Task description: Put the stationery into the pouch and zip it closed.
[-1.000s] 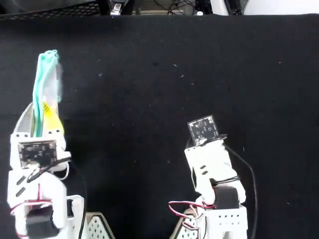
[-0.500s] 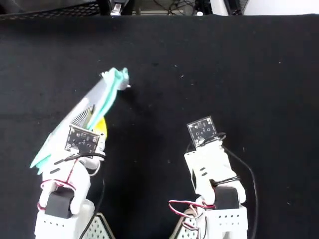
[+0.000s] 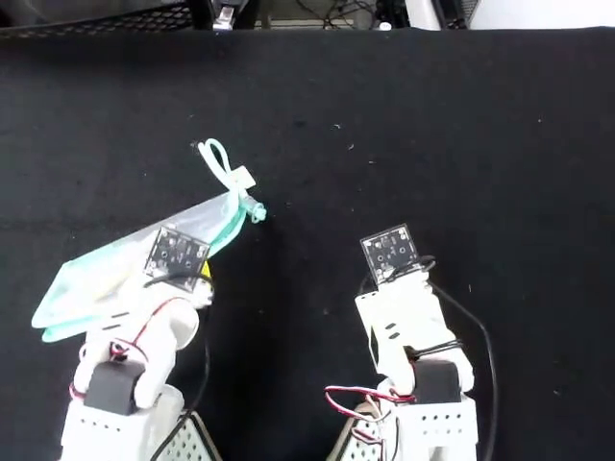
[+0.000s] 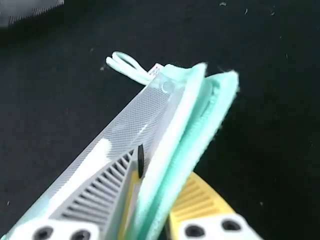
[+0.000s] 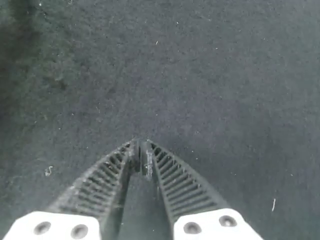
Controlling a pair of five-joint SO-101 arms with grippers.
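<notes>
- One black-clothed table (image 3: 432,144) spans the high view from side to side. Past its far border, along the top edge, sit a dark mesh panel (image 3: 96,19) and some cables (image 3: 327,12).
- At lower left, the left gripper (image 4: 160,170) pinches the pouch (image 3: 106,274) edge-on between its white and yellow fingers.
- The pouch's long axis slants from the lower left edge of the frame up toward the centre. Whether its body rests on the cloth cannot be told.
- Its mint loop (image 3: 219,158) trails from the upper-right end and points to the upper left.
- Broad black cloth stretches from the loop to the top edge and on to the right edge.
- At lower centre-right, the right gripper (image 5: 140,152) hangs over the cloth, well apart from the pouch, with its tips pressed together.
</notes>
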